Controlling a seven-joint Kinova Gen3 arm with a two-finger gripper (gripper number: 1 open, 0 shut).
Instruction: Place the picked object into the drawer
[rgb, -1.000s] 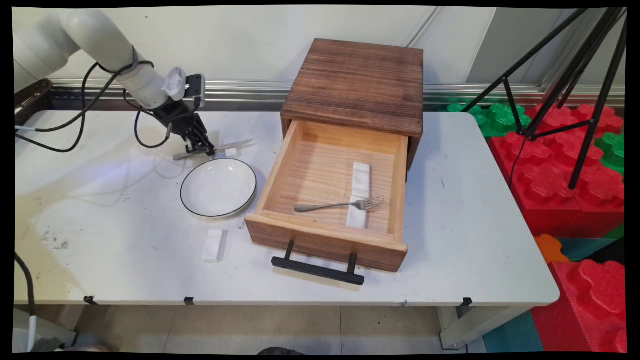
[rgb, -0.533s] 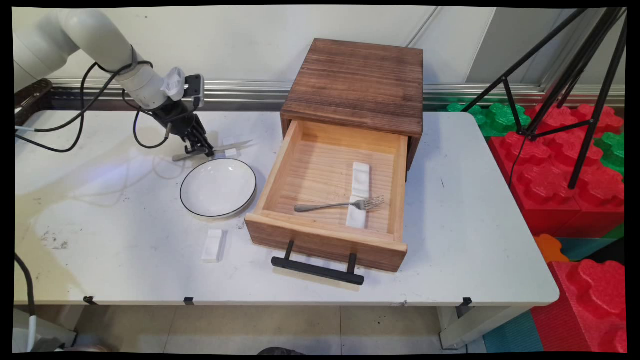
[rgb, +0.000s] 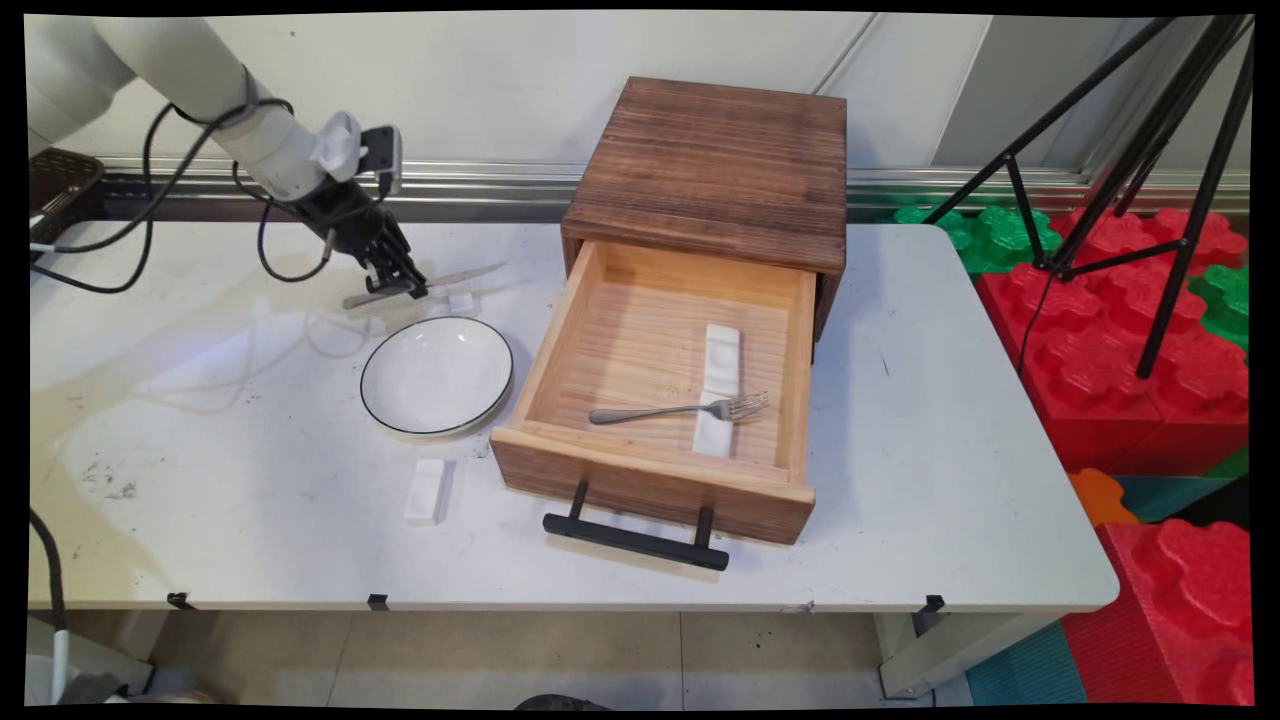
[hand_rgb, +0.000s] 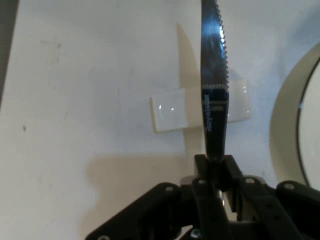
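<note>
One knife (rgb: 425, 285) pinched in the claw (rgb: 405, 288), hanging over its white rest (rgb: 461, 300) behind the plate (rgb: 437, 375).
Thin grip near the blade's base, so it could easily twist or slip out.

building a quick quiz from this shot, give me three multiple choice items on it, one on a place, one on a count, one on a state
1. Where does the fork lie?
A. in the open drawer
B. in the bowl
C. on the cabinet top

2. How many white rests show?
A. one
B. three
C. five

3. What is the gripper doing?
A. hanging open
B. shut on the knife
C. pulling the drawer handle

Answers: 1 A, the fork crosses the rest in the drawer. 2 B, that one, one near the bowl, one under the knife. 3 B, the blade sticks out from the closed fingers.
</note>
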